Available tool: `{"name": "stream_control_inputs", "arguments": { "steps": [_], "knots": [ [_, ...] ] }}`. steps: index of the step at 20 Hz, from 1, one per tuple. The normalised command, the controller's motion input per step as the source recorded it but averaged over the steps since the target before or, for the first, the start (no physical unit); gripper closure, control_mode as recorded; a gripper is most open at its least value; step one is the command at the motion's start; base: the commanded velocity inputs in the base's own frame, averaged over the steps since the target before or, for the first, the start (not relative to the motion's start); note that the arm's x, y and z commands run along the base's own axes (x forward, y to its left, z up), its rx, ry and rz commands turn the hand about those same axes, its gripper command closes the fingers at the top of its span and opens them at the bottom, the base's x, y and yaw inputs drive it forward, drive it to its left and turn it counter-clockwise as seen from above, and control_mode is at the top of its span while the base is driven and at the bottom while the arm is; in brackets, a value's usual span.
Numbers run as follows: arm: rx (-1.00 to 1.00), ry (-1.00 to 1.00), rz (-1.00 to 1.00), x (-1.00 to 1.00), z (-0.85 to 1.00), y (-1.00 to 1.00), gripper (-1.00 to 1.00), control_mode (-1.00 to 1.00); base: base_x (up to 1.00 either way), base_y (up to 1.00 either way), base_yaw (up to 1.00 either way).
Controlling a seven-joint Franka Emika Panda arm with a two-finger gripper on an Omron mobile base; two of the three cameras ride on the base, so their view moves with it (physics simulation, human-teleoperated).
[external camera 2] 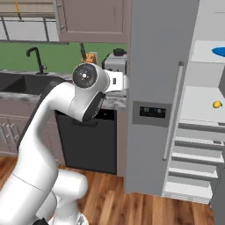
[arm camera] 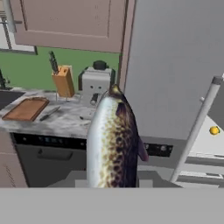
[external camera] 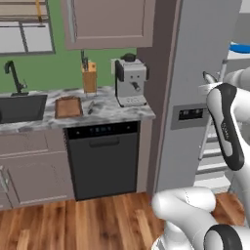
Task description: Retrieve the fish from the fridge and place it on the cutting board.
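**Hand view: fish in the grip, board on the counter**

Hand view puts the slim silvery-grey fish with the brown speckled back (arm camera: 111, 140) right in front of you, standing upright from the bottom edge. The finger tips are hidden behind it, so you can't see the contact itself, but the gripper is clenched and appears to be grasping the fish by its lower end.

At about ten o'clock from the fish lies the flat reddish-brown wooden cutting board (arm camera: 25, 109) on the grey marbled counter (arm camera: 65, 120). Just past it, at eleven o'clock, stands the angled wooden knife block (arm camera: 63, 81), with the boxy silver coffee machine (arm camera: 96, 83) beside it at twelve.

From the left base view you see the board (external camera: 68, 107) near the black sink (external camera: 22, 107), above the black-fronted dishwasher (external camera: 103, 158).

To your right rises the tall grey fridge door with its long bar handle (external camera 2: 156, 88). Its inner shelves at three o'clock carry a tiny yellow ball (external camera 2: 216, 104) and a flat blue plate (external camera 2: 218, 52).
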Motion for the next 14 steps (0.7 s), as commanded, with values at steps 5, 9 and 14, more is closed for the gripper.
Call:
{"name": "stream_control_inputs", "arguments": {
  "steps": [5, 9, 14],
  "knots": [
    [0.00, 0.00, 0.00, 0.00, 0.00, 0.00, 1.00, 1.00, 0.19, 1.00, -0.03],
    [0.00, 0.00, 0.00, 0.00, 0.00, 0.00, 1.00, 1.00, 0.24, 1.00, -0.04],
    [0.00, 0.00, 0.00, 0.00, 0.00, 0.00, 1.00, 1.00, 0.31, 1.00, -0.04]
  ]
}}
